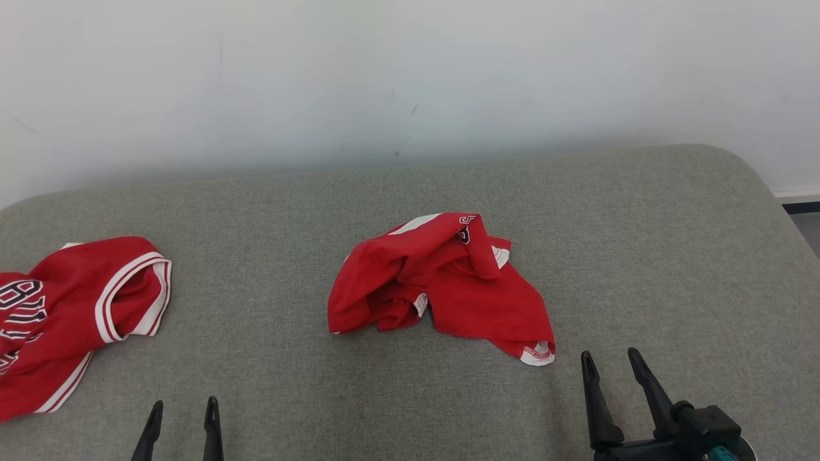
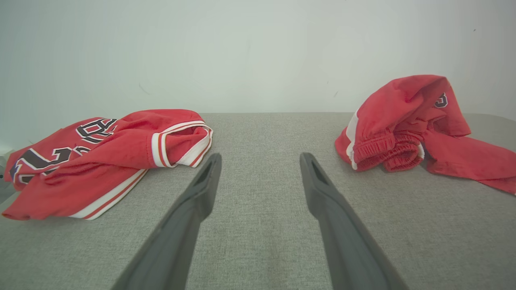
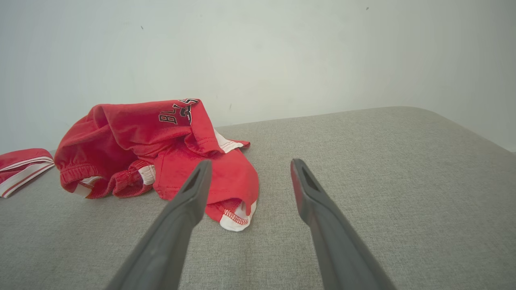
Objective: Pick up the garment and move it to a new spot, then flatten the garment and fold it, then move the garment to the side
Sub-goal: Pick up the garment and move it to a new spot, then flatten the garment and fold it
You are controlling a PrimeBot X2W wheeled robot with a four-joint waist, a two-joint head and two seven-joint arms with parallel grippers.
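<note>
A crumpled red garment (image 1: 442,285), a pair of shorts with white trim and an elastic waistband, lies bunched in the middle of the grey padded surface (image 1: 410,192). In the left wrist view the shorts (image 2: 407,125) sit off to the right, and in the right wrist view the shorts (image 3: 157,149) lie just ahead and left of the fingers. My right gripper (image 1: 610,353) (image 3: 250,162) stands open, empty, near the shorts' lower right hem. My left gripper (image 1: 184,403) (image 2: 261,157) is open and empty at the front edge, over bare fabric.
A second red garment, a jersey (image 1: 70,314) (image 2: 100,157) with white stripes and dark lettering, lies rumpled at the far left. A pale wall (image 1: 410,77) rises behind the surface. The surface's right corner (image 1: 756,173) is rounded, with floor beyond it.
</note>
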